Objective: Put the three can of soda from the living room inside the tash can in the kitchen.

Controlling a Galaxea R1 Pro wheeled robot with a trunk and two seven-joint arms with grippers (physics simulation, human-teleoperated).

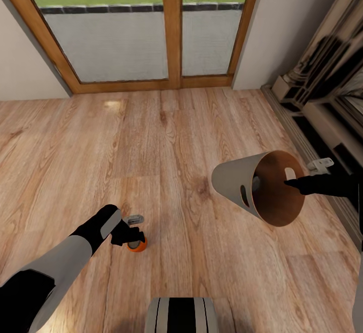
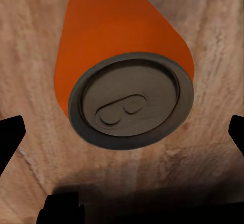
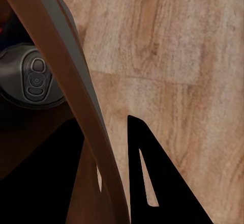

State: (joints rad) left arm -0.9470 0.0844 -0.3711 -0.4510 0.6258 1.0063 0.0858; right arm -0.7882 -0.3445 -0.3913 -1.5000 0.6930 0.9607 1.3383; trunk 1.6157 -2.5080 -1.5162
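One orange can of soda [image 1: 137, 245] stands upright on the wood-plank floor, its grey top [image 2: 129, 102] facing the left wrist camera. My left gripper [image 1: 132, 228] hangs just above it, open, with its dark fingertips [image 2: 11, 132] spread wide on either side of the can and not touching it. My right gripper [image 1: 291, 177] is shut on the rim of the tash can [image 1: 237, 181], which hangs tilted above the floor with its brown inside showing. Inside the bin lies another can of soda [image 3: 31, 79], grey top visible.
Wood-framed glass doors [image 1: 171, 25] close the far side of the living room. A dark fireplace surround with a stepped base [image 1: 322, 121] runs along the right. The robot's base [image 1: 181, 315] shows at the bottom edge. Wood floor [image 1: 166, 141] stretches between the doors and me.
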